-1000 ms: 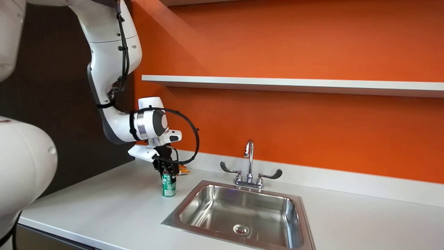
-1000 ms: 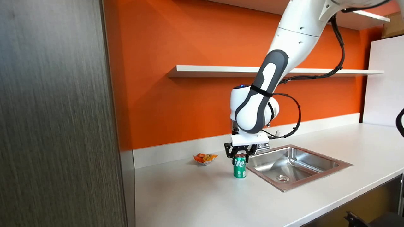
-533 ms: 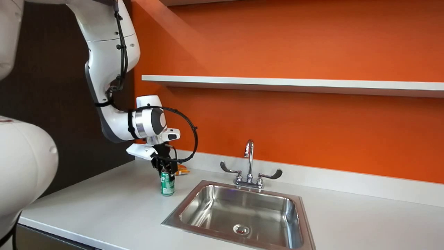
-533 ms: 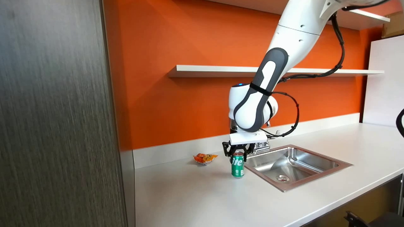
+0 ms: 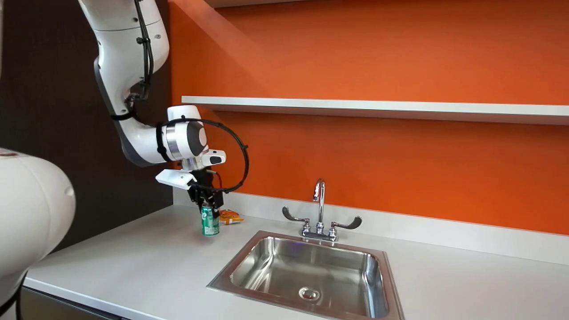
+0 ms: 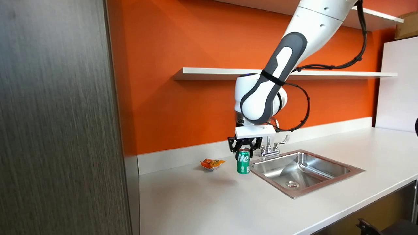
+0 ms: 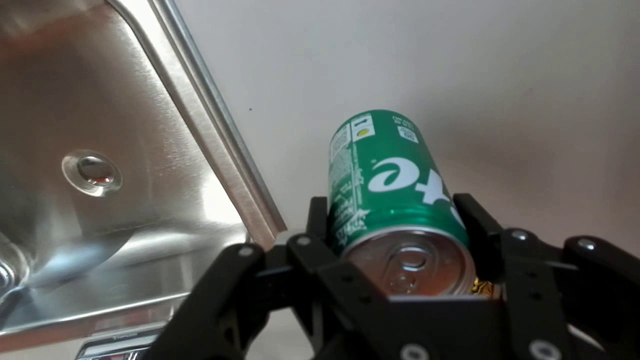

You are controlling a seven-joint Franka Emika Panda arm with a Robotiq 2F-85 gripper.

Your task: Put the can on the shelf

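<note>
The green can [image 5: 210, 223] hangs upright in my gripper [image 5: 210, 212], a little above the counter, left of the sink. In an exterior view the can [image 6: 243, 164] shows white lettering, and my gripper [image 6: 244, 156] is around its upper part. In the wrist view the can [image 7: 382, 160] lies between both black fingers of my gripper [image 7: 390, 202], which press on its sides near the top rim. Its lid faces the camera. The long thin white shelf [image 5: 355, 105] runs along the orange wall, above the can's height. It also shows in an exterior view [image 6: 222, 71], partly hidden by the arm.
A steel sink [image 6: 277, 186] with a chrome faucet [image 5: 321, 209] is beside the can. An orange packet [image 6: 212, 164] lies on the white counter [image 5: 146, 271] near the wall. A dark panel [image 6: 65, 114] stands at the left. Another shelf [image 6: 375, 21] is higher up.
My gripper has risen with the can in it and shifted slightly left in both exterior views. The can has come up off the counter. The packet, sink and shelf have not moved.
</note>
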